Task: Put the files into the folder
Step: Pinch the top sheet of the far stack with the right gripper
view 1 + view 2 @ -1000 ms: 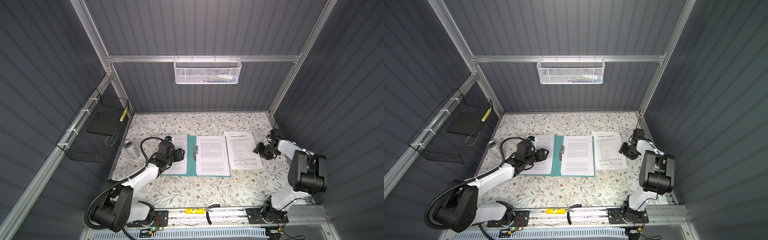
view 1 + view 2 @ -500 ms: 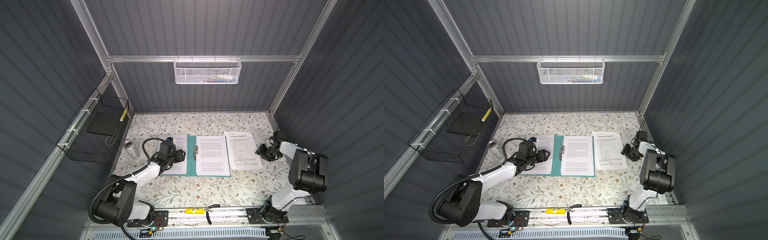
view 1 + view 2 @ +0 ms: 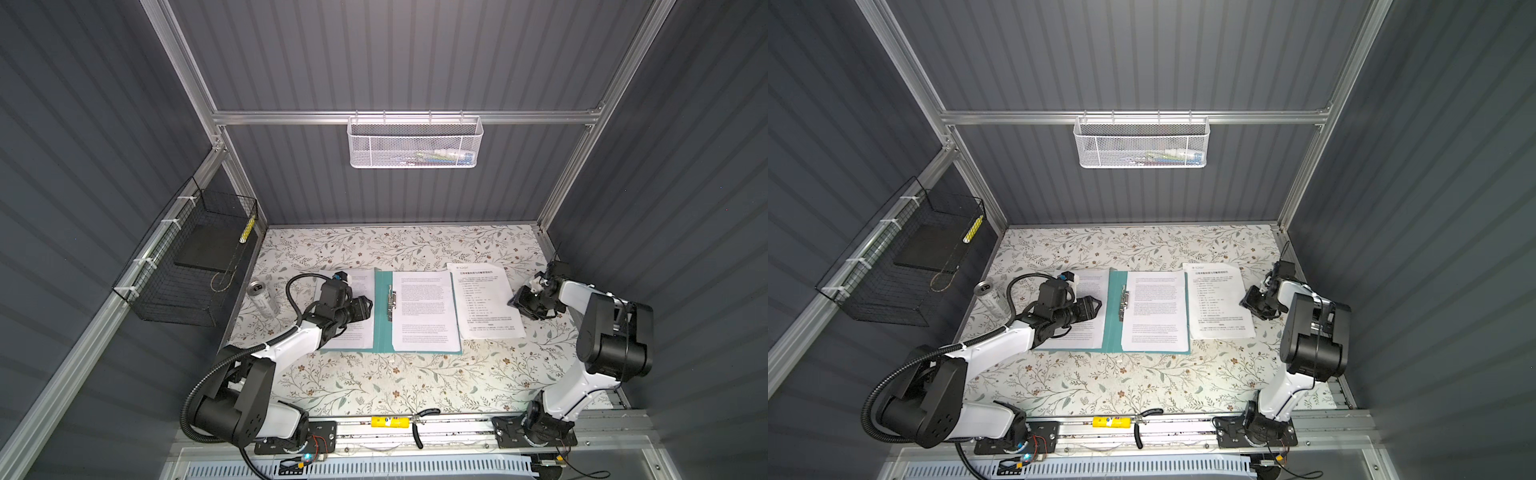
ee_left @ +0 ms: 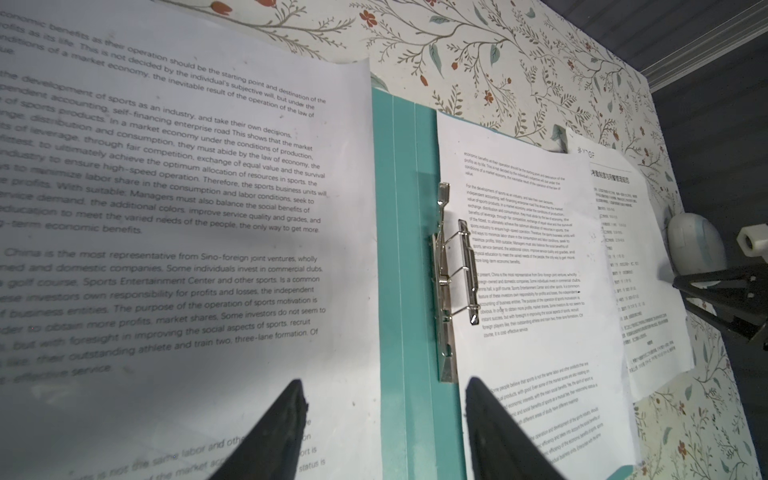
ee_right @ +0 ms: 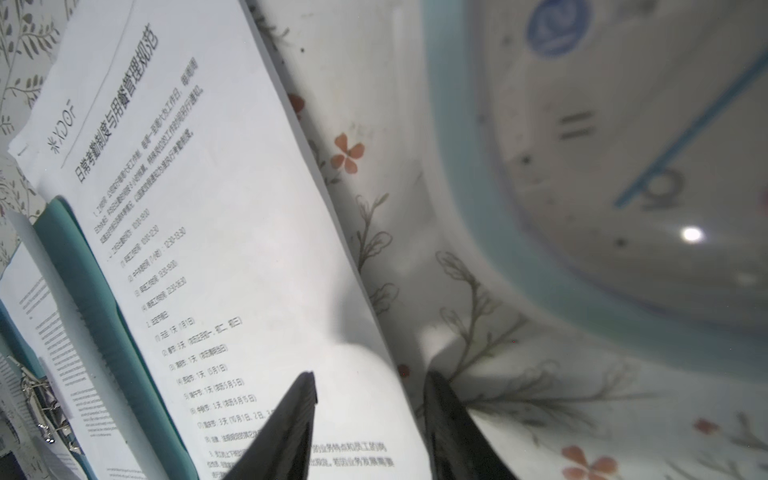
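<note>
In both top views the folder [image 3: 382,320] lies open at centre frame, and the headed sheet [image 3: 486,299] lies just right of it on the tabletop [image 3: 415,382]. The right tool [image 5: 371,377], fingers apart, straddles that sheet's outer edge; it should close only once the paper sits well between them, then slide it low toward the clip [image 3: 390,301]. The left tool [image 4: 384,384], also apart, hovers over the folder's left half and could pin it.
</note>
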Controlling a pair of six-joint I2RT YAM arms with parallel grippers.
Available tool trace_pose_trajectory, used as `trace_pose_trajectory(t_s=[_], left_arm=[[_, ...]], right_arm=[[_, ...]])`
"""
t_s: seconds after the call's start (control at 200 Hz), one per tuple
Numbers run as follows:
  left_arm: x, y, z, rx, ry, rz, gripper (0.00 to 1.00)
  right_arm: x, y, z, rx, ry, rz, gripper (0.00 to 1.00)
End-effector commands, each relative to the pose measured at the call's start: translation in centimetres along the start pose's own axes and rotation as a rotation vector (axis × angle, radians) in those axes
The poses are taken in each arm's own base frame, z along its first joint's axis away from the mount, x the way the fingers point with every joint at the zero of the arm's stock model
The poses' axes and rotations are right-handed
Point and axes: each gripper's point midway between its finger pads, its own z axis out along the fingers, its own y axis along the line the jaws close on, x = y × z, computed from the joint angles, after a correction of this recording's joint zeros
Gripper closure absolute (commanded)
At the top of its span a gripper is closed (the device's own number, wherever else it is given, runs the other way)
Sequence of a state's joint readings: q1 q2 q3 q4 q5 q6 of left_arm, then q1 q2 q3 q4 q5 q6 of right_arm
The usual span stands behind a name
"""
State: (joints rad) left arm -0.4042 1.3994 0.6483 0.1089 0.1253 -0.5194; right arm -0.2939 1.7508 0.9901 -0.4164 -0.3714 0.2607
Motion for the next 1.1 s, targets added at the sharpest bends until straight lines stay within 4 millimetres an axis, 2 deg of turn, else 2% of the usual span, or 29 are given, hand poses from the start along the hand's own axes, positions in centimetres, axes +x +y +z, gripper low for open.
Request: trace_pose_trajectory(t_s=[0.0,0.355,0.615,0.936,1.096], left_arm=[[-0.6,-0.3,-0.2,0.012,-0.007,-0.001,0.38],[-0.6,-0.2,-0.2,0.005,-0.01,0.001,0.38],[-0.7,0.0,-0.4,-0.009,-0.013,0.005,0.38],[-0.7,-0.1,-0.4,-0.009,-0.007,-0.002,0.38],[-0.8,0.0,-0.4,-0.013,-0.012,-0.004,0.38]], right_arm=[[0.7,0.4,0.3,-0.036,0.043,0.002,0.57],[1.3,2.1,0.2,-0.131,0.069,0.001,0.64],[1.2,1.5,0.1,-0.093,0.076,0.007,0.68],[2.1,-0.1,0.2,-0.003,0.123,0.036,0.6],[1.8,-0.8,0.4,0.035,0.126,0.038,0.56]])
